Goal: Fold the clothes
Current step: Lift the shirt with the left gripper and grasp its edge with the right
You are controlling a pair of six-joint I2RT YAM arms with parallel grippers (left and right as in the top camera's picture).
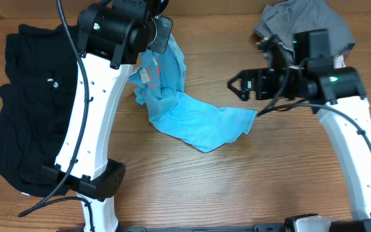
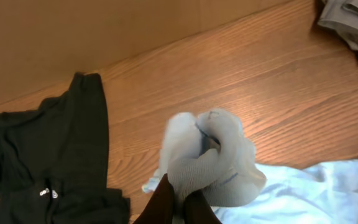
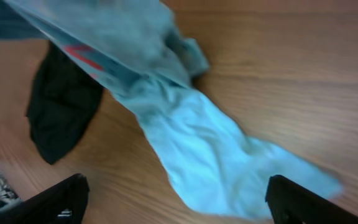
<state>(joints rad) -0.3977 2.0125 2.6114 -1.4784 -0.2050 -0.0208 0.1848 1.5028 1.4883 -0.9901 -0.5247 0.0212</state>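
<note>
A light blue shirt (image 1: pixel 192 119) lies crumpled on the wooden table, one end lifted up at the back. My left gripper (image 1: pixel 160 35) is shut on that lifted end; in the left wrist view the bunched pale fabric (image 2: pixel 213 162) sits between the dark fingers (image 2: pixel 182 208). My right gripper (image 1: pixel 240 85) is open and empty, hovering just right of the shirt's lower edge. In the right wrist view the blue shirt (image 3: pixel 216 155) stretches between the spread fingers (image 3: pixel 176 202).
A pile of black clothes (image 1: pixel 28 103) lies at the left, also in the left wrist view (image 2: pixel 48 168). A grey garment (image 1: pixel 301 22) lies at the back right, partly under the right arm, and shows in the left wrist view (image 2: pixel 353 25).
</note>
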